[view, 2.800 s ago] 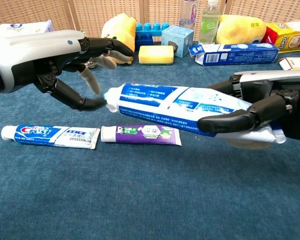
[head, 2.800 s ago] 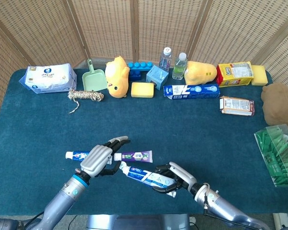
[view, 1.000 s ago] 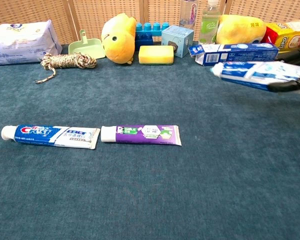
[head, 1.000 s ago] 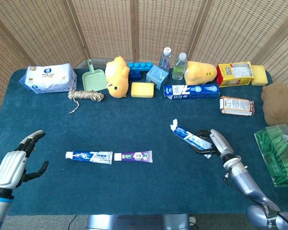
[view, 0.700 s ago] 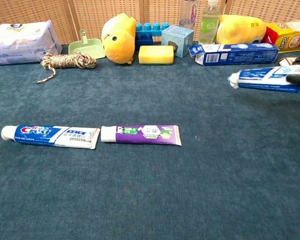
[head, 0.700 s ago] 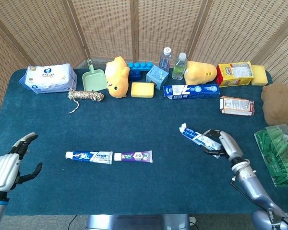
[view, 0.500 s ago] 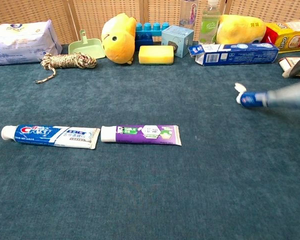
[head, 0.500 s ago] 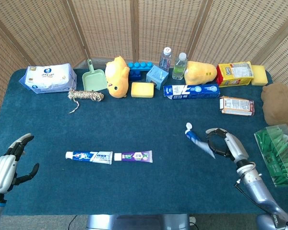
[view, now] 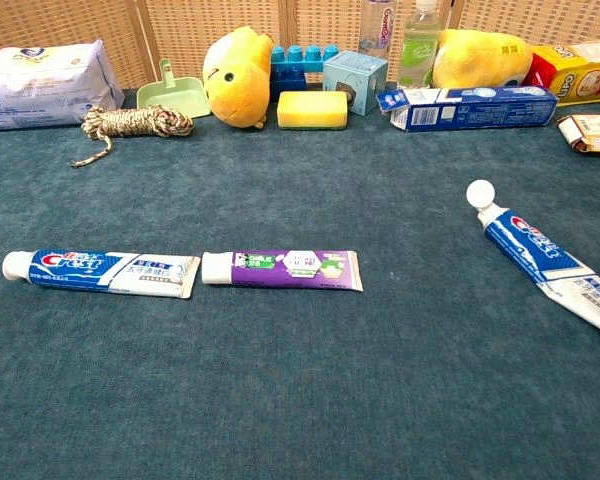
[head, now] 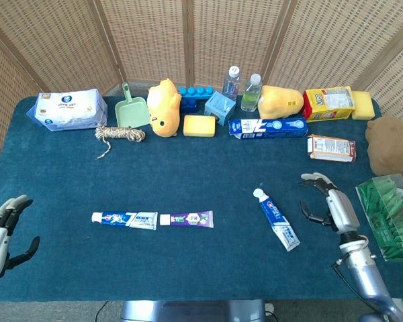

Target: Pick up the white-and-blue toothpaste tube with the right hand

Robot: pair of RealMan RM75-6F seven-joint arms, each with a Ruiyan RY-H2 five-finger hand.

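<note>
The white-and-blue toothpaste tube (head: 276, 219) lies flat on the blue cloth at the right, cap pointing away from me; the chest view shows this tube (view: 544, 254) near its right edge. My right hand (head: 330, 207) hovers just right of it with fingers apart, holding nothing and not touching it. At the lower left corner of the head view my left hand (head: 0, 237) hovers over the table near its left edge, fingers spread and empty. Neither hand shows in the chest view.
A Crest tube (head: 124, 219) and a purple tube (head: 187, 219) lie end to end at centre left. A toothpaste box (head: 267, 127), bottles, sponges, plush toys and a wipes pack (head: 68, 109) line the back. A green-filled clear bin (head: 388, 215) stands at the right.
The right hand carried the white-and-blue tube to the right, lowered it and let go; it now lies on the cloth. The left hand drew back to the lower left corner.
</note>
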